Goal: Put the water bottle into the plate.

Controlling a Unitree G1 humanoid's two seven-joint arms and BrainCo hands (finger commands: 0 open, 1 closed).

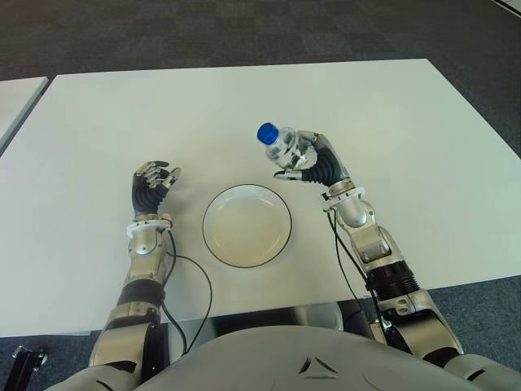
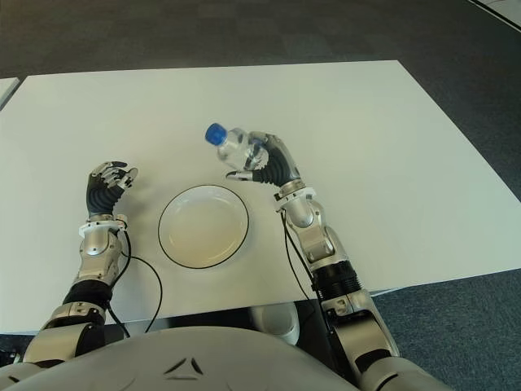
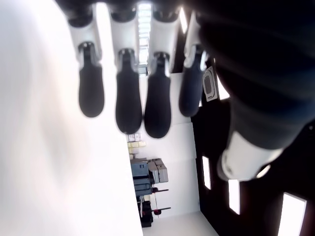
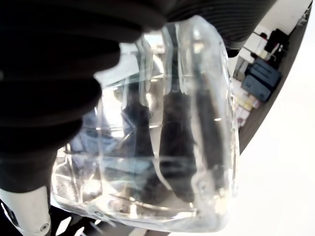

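Observation:
A clear water bottle (image 1: 279, 146) with a blue cap is held above the table, just beyond the far right rim of the plate. My right hand (image 1: 312, 162) is shut on it, fingers wrapped around its body; the right wrist view shows the clear bottle (image 4: 162, 137) filling the frame with dark fingers (image 4: 54, 98) pressed around it. The white plate (image 1: 247, 226) with a dark rim lies empty on the white table (image 1: 391, 122) in front of me. My left hand (image 1: 153, 184) shows to the left of the plate, fingers relaxed and holding nothing, as the left wrist view's fingers (image 3: 128, 93) confirm.
The white table reaches to its far edge against dark carpet (image 1: 244, 32). Another table's corner (image 1: 16, 94) shows at the far left. A black cable (image 1: 195, 285) runs along my left arm near the table's front edge.

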